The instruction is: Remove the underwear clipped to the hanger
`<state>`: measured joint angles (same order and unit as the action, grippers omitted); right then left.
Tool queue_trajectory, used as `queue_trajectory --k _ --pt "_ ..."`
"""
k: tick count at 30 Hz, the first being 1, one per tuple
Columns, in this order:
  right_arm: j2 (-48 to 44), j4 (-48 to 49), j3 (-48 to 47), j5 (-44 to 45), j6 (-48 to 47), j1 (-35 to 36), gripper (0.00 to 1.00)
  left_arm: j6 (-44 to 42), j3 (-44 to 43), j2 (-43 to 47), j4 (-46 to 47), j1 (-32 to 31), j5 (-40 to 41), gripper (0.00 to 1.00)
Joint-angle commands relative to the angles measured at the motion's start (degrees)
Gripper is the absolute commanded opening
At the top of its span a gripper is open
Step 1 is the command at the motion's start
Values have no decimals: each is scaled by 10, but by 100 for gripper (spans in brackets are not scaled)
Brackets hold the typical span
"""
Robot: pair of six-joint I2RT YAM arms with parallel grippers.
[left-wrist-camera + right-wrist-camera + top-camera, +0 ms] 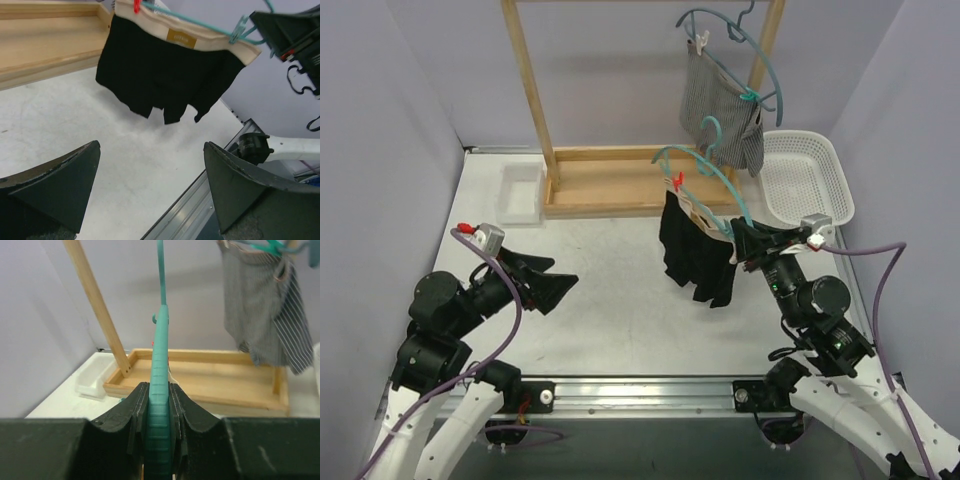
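Arms: we count two, one at each near corner of the table (610,320).
Left gripper (560,285): its fingers are spread wide with nothing between them; it is held high over the table and faces the black pair.
Right gripper (159,390): pressed together on the lower end of a teal hanger (161,330), which it holds up above the table.
Underwear: we count two pairs, one on each of two hangers.
Black pair (165,75): black with a tan waistband, hanging from the held hanger, clear of the table, just beside the right gripper.
Clips on the held hanger: we see two on the waistband, a red clip (136,6) at one end and a teal clip (240,29) at the end nearer the right gripper.
White tray (520,195): one, on the table at the far left, beside the rack's base.
White basket (830,160): one, at the far right.
Wooden rack (530,80): one, with upright posts and a boxed base, at the back of the table.
Grey striped pair (720,115): farthest back, clipped to the second hanger (267,247), which hangs high on the rack near its right post.
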<state>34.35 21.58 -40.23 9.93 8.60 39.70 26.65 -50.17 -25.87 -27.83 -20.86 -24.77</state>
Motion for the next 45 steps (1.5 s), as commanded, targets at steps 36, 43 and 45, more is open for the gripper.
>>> queue_trajectory --k 36,43,45 --pt "679 480 282 419 680 456 0 149 169 39 104 -1 -55 98" --pt "788 737 340 404 709 453 0 130 170 -22 62 -1 -48 99" --pt "831 793 350 390 710 444 0 130 173 -64 60 -7 -55 100"
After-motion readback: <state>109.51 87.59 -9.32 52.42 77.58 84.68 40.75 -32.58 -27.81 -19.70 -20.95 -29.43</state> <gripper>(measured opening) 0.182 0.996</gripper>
